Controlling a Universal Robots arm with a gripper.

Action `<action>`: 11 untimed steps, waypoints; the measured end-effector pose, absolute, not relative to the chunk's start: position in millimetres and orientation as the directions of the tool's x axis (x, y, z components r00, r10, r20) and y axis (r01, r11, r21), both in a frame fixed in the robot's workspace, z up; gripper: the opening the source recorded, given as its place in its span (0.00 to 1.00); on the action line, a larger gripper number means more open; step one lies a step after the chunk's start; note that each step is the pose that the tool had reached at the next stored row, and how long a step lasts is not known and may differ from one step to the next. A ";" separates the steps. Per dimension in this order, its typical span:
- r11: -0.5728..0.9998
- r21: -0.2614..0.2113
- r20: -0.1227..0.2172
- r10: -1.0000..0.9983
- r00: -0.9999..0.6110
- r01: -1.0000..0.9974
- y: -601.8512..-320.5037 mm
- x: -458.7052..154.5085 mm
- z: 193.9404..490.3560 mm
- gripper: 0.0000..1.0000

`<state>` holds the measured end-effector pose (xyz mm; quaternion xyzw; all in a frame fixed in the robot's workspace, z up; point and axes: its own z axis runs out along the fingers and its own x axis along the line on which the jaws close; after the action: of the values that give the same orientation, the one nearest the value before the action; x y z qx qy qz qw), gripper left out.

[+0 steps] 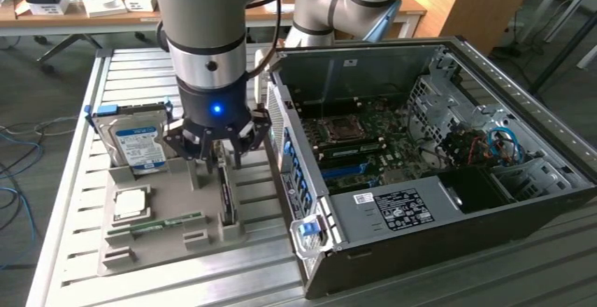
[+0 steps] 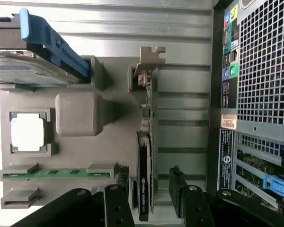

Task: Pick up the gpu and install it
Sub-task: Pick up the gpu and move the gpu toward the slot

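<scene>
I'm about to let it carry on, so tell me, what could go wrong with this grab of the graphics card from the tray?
1. The gpu stands on its thin edge in the grey holder, and the open gripper seems to straddle one end. An off-centre close could tilt or jam it.
2. The blue-framed hard drive stands close on one side of the gripper and the computer case on the other. A sideways drift might knock either.
</scene>
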<state>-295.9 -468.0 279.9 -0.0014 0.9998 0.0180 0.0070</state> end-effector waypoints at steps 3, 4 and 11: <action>0.999 0.036 -0.014 -0.002 -1.000 -0.003 -468.3 -295.9 278.9 0.47; 0.999 0.036 -0.014 -0.002 -1.000 -0.003 -468.4 -295.9 277.9 0.47; 0.999 0.036 -0.014 -0.003 -1.000 -0.003 -468.8 -295.9 266.5 0.47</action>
<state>-295.9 -468.8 266.5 -0.0014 0.9998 0.0180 0.0070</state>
